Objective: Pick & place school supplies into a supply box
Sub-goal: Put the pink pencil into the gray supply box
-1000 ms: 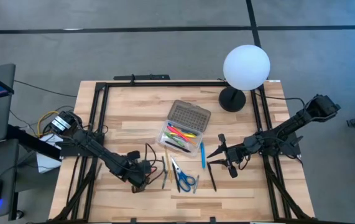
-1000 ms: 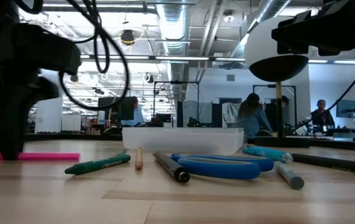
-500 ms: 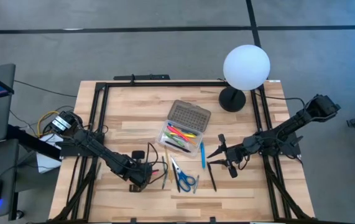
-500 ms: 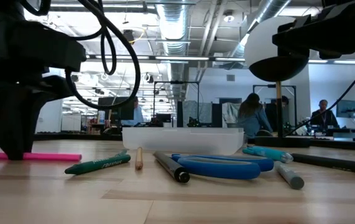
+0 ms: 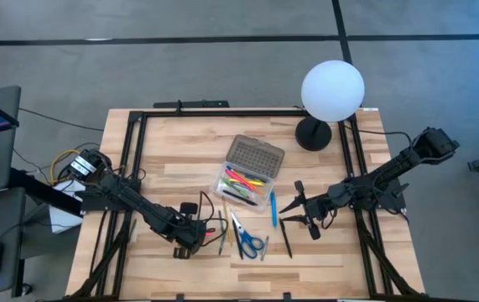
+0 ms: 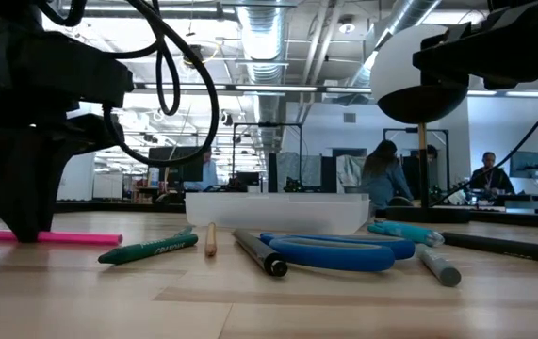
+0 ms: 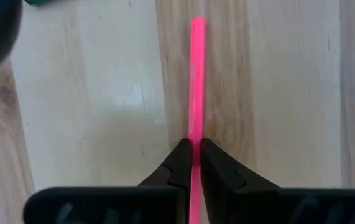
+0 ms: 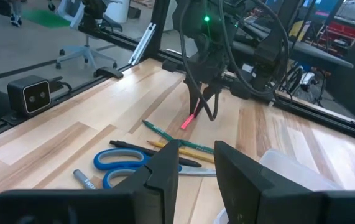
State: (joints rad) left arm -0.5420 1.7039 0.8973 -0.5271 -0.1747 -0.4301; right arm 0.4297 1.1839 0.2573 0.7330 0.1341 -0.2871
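Observation:
My left gripper (image 5: 192, 236) stands low over the table's near left part, shut on a thin pink pen (image 7: 195, 81). In the low view the pink pen (image 6: 80, 238) lies along the wood under it. The supply box (image 5: 241, 183) sits mid-table, its grey dotted lid (image 5: 255, 156) open, with pink, yellow and green pens inside. Near it lie blue-handled scissors (image 5: 248, 241), a green pencil (image 5: 222, 240), a blue pen (image 5: 273, 210) and a black pen (image 5: 288, 244). My right gripper (image 5: 294, 215) hovers open to the right of them, touching nothing. My left gripper pinches the pink pen's shaft (image 7: 194, 144) between its two fingertips (image 7: 178, 163), partway along its length. The fingers come from above, pointing down, and lie across the pen. The pen rests level on the table (image 6: 89, 238), one end reaching out past the fingers.
A white globe lamp (image 5: 332, 91) on a dark base (image 5: 313, 134) stands at the far right. A black frame (image 5: 222, 112) runs around the table. Bare wood lies left of the box and along the near edge. People sit in the room beyond the table.
My left gripper has shifted a little toward the table's right, along the pink pen. The pen has stayed lying on the table. My right arm has kept still.

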